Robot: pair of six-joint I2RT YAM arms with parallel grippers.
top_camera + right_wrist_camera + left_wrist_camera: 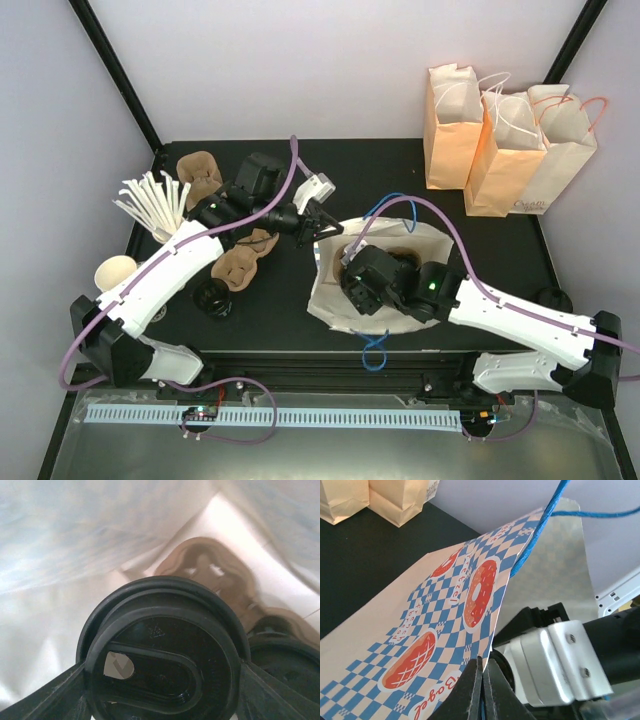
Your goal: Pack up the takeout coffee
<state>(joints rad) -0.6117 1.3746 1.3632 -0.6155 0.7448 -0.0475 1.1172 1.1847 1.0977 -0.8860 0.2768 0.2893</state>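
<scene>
The printed paper bag (425, 250) with blue handles stands open at the table's middle. My left gripper (322, 226) is shut on the bag's left rim; in the left wrist view its fingers (484, 662) pinch the checkered edge (470, 595). My right gripper (162, 680) is inside the bag, shut on a black takeout coffee cup with a round lid (162, 650), held over a brown pulp carrier (210, 570). A second black lid (282, 655) sits in that carrier. In the top view my right wrist (375, 280) hides the held cup. Another black cup (213, 297) stands on the table at left.
Two pulp carriers (245, 262) (200, 170) lie left of the bag. White stirrers (152, 203) and cream cups (115, 270) stand at far left. Several tan paper bags (500, 140) stand at the back right.
</scene>
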